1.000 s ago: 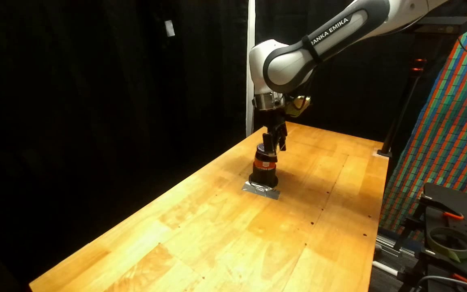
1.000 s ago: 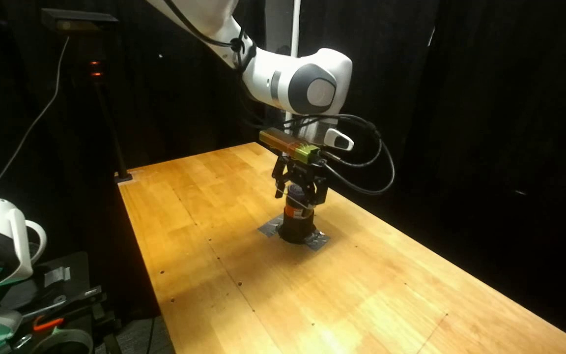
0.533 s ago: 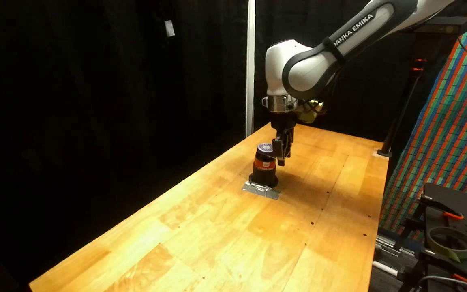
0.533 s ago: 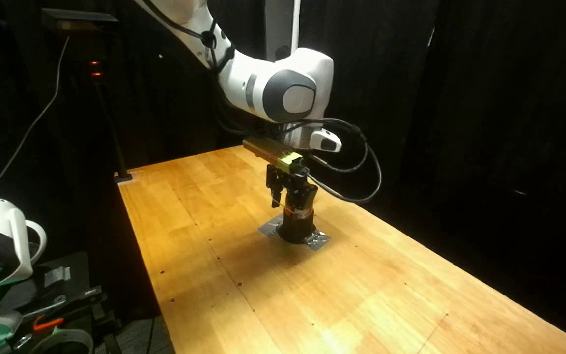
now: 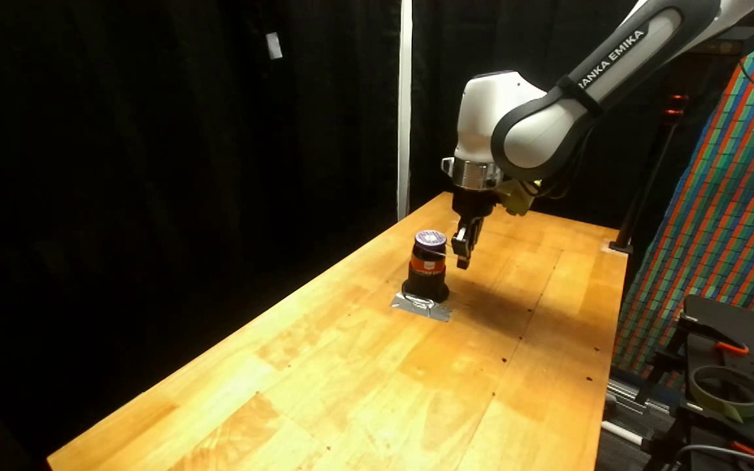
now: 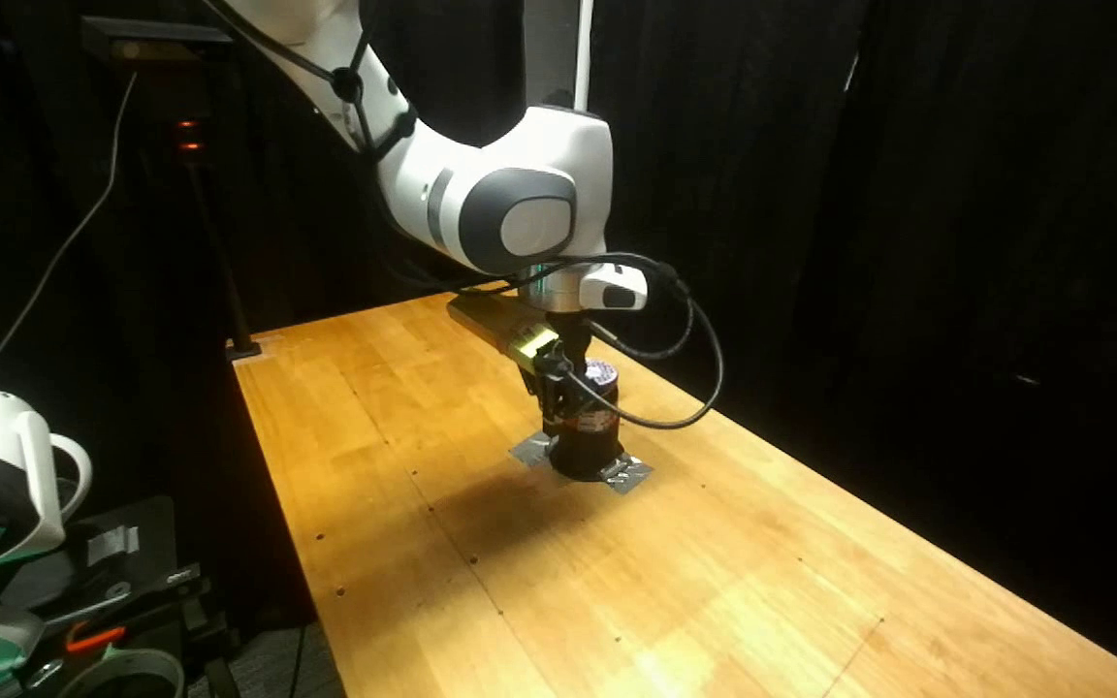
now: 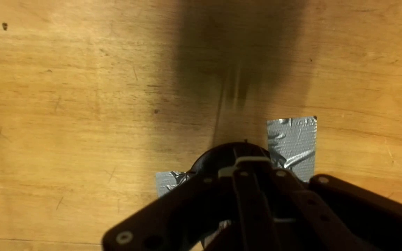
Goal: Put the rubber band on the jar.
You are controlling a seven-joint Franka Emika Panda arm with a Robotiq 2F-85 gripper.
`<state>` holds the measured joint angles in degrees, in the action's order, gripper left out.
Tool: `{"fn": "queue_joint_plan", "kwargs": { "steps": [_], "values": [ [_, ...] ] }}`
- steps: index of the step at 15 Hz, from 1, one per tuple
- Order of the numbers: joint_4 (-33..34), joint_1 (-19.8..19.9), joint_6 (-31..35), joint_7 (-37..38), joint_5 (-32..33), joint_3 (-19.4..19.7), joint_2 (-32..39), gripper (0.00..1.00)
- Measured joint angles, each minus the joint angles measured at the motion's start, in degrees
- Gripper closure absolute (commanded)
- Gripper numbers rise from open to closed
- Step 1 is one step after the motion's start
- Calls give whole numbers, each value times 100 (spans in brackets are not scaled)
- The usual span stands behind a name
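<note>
The jar (image 5: pixel 427 265), dark with an orange label and a pale purple-white lid, stands upright on the wooden table (image 5: pixel 377 386). My gripper (image 5: pixel 463 256) hangs just beside its upper part, fingers drawn together. A thin line, the rubber band (image 5: pixel 439 253), crosses the jar below the lid and runs to the fingers; whether it is pinched or looped round them I cannot tell. In the wrist view the shut gripper (image 7: pixel 237 165) covers much of the jar, leaving its black base (image 7: pixel 213 159) showing. The arm's camera and cable partly hide the jar (image 6: pixel 588 454) in an exterior view.
Silvery tape (image 7: pixel 293 144) sticks out on both sides of the jar's base. A dark post (image 5: pixel 645 176) rises at the table's far corner. Beside the table, a dark cart (image 5: pixel 734 320) holds a tape roll (image 5: pixel 727 391).
My gripper has moved from over the jar to beside it, rightward in an exterior view. Its fingers, spread apart a second ago, have come together. The jar has stayed put.
</note>
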<state>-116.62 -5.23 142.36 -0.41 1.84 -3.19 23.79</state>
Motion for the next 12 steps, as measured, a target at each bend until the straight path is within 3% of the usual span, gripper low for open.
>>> {"fn": "queue_joint_plan", "kwargs": {
  "steps": [4,12],
  "values": [
    [-545,1,946,0,15,21,-148,86],
    [-1818,184,3600,-372,30,30,-187,88]
  ]
}}
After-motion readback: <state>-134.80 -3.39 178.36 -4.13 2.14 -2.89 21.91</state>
